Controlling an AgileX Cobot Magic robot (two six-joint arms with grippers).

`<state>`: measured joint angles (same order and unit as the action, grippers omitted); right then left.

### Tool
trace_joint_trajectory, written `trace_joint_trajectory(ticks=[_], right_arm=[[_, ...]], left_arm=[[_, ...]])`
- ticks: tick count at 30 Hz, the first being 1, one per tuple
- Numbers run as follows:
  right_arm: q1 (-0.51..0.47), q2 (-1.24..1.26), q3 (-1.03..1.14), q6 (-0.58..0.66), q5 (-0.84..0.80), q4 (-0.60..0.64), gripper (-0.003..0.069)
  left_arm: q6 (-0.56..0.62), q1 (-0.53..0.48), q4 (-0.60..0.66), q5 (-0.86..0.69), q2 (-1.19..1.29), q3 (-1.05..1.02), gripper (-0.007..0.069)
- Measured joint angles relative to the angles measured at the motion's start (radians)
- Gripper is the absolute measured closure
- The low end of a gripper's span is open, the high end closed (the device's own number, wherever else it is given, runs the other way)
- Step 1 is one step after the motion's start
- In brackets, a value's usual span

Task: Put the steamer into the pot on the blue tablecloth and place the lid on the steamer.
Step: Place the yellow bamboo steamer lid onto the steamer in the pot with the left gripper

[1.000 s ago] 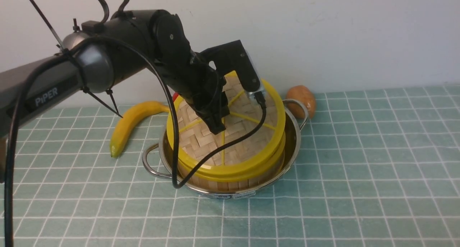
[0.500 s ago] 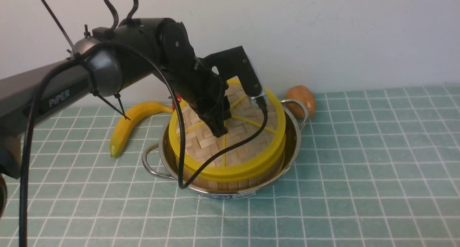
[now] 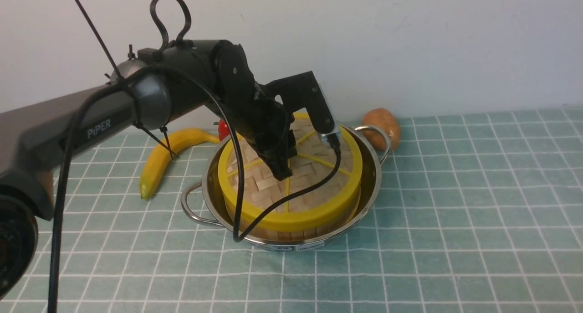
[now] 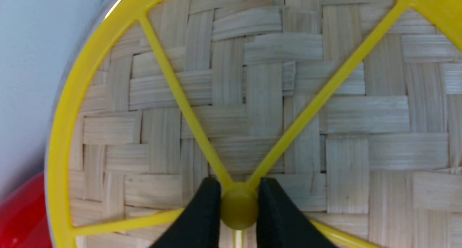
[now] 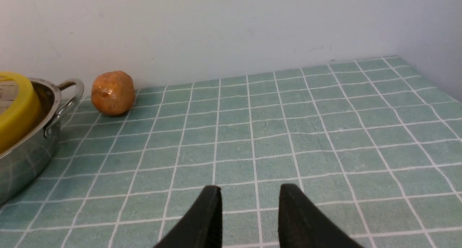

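The shiny pot [image 3: 370, 185] stands on the blue tablecloth [image 3: 455, 212]. The steamer [image 3: 291, 234] sits inside it; only its slatted side wall shows. The woven lid [image 3: 314, 185] with yellow rim and spokes lies on the steamer, nearly level. My left gripper [image 3: 283, 172] reaches down onto the lid's middle and is shut on its yellow centre knob [image 4: 239, 209]. The lid fills the left wrist view [image 4: 267, 96]. My right gripper [image 5: 249, 208] is open and empty, low over bare cloth to the right of the pot [image 5: 25, 157]. It is out of the front view.
A banana [image 3: 166, 156] lies to the left of the pot. A red object [image 3: 223, 128] sits behind the pot, mostly hidden. A brown potato [image 3: 382, 124] lies by the wall next to the pot's far handle. A wall closes the back.
My left gripper has come down with the lid. The lid was tilted high on its far side and now lies nearly flat on the steamer.
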<state>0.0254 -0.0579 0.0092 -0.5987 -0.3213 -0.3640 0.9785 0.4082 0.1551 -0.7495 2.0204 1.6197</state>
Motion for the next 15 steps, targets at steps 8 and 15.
trace_joint_trajectory(ticks=[8,15], right_arm=[[0.0,0.0,0.0,0.0,0.0,0.0,0.0417],[0.0,0.0,0.0,0.0,0.0,0.0,0.0417]], left_arm=[[-0.009,0.0,0.001,0.015,0.006,0.002,0.0508],[-0.015,0.0,-0.003,-0.017,0.002,0.009,0.0421]])
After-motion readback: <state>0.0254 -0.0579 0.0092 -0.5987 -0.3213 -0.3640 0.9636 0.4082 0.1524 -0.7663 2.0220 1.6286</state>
